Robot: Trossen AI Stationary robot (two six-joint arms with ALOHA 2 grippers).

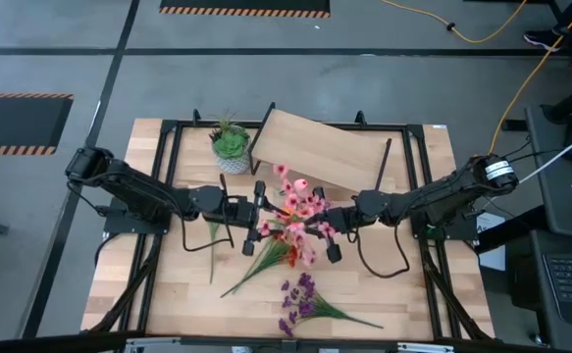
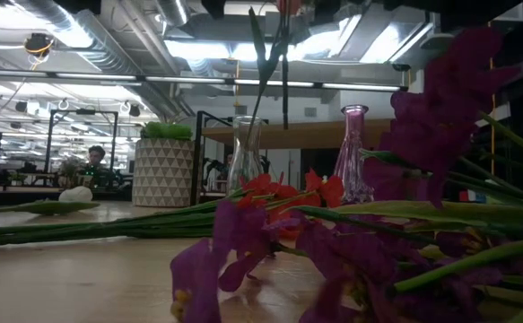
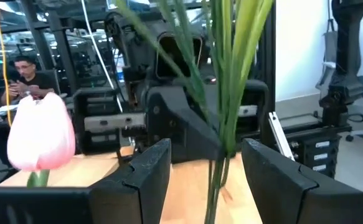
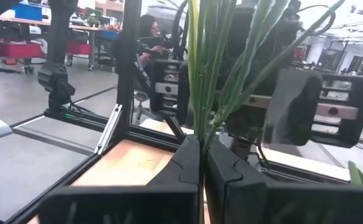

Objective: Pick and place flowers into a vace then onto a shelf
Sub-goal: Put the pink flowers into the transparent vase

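Note:
My right gripper [image 4: 202, 162] is shut on the green stems of the pink cluster flowers [image 1: 300, 204] at mid-table. It also shows in the high view [image 1: 317, 227]. My left gripper [image 1: 266, 218] is open. Its fingers stand on either side of the same stems [image 3: 221, 143] without touching them. A pink bloom [image 3: 41, 134] shows beside it. In the low view the stems [image 2: 263, 63] run down toward the mouth of a clear glass vase [image 2: 246, 152]. The red-orange bunch [image 1: 274, 253], the purple sprays [image 1: 300, 299] and a lone stem [image 1: 212, 245] lie flat on the table. My right gripper pinches several green stems [image 4: 200, 127] of the pink cluster between its two fingers. The fingers come level from the table's right side and lie across the stems. The stems stand upright, blooms on top. The fingers hide the stems' lower ends in the wrist view.
A pink glass vase [image 2: 353, 166] stands beside the clear one. The wooden shelf [image 1: 320, 147] stands at the table's far side, with a green plant in a white pot [image 1: 230, 147] to its left. A person sits in the room beyond [image 3: 22, 78].

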